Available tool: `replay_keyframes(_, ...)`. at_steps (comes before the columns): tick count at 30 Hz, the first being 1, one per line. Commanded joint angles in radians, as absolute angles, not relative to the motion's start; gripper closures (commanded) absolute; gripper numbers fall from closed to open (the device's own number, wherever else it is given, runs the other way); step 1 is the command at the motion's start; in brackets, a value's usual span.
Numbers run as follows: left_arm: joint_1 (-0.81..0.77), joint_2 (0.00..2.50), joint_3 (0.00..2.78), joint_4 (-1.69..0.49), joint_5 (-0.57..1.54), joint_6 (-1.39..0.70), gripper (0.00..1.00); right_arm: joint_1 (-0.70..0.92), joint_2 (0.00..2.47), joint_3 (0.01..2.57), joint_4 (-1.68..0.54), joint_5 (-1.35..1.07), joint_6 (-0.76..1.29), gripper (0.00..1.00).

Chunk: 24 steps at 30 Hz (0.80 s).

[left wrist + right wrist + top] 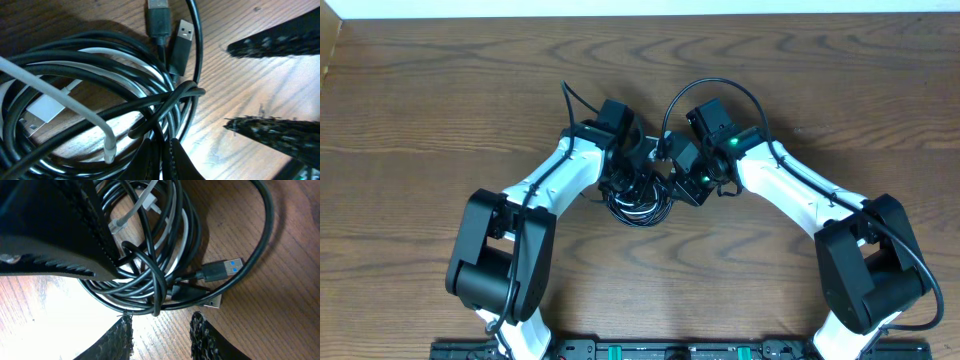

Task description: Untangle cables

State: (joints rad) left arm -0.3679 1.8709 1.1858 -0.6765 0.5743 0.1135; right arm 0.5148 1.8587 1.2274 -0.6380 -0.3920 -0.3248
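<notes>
The black cable lies coiled on the wood in several loops, with the white cable threaded through them. Two dark USB plugs rest at the coil's edge. My left gripper is shut on black cable strands at the coil's rim. My right gripper stands open just beside the coil, with only bare wood between its fingers. A blue-tongued plug and a white strand show there too. From overhead the bundle sits between the left gripper and the right gripper.
Both white arms reach in from the near edge and meet at mid-table. Their own thicker black wires arch above the wrists. Brown wooden table stretches all around the bundle.
</notes>
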Motion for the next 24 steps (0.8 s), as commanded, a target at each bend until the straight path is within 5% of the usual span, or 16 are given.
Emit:
replay_keyframes(1,-0.347,1.876,1.188,-0.679,0.657,0.138,0.93,0.511,1.866,1.22,-0.643,-0.411,-0.368,0.65)
replay_keyframes(13,-0.235,1.872,1.188,-0.68,1.024,0.111,0.93,0.432,1.866,1.205,-0.658,-0.606,-0.481,0.71)
replay_keyframes(24,-0.232,1.872,1.188,-0.703,1.05,0.108,0.92,0.414,1.854,1.195,-0.648,-0.645,-0.558,0.76)
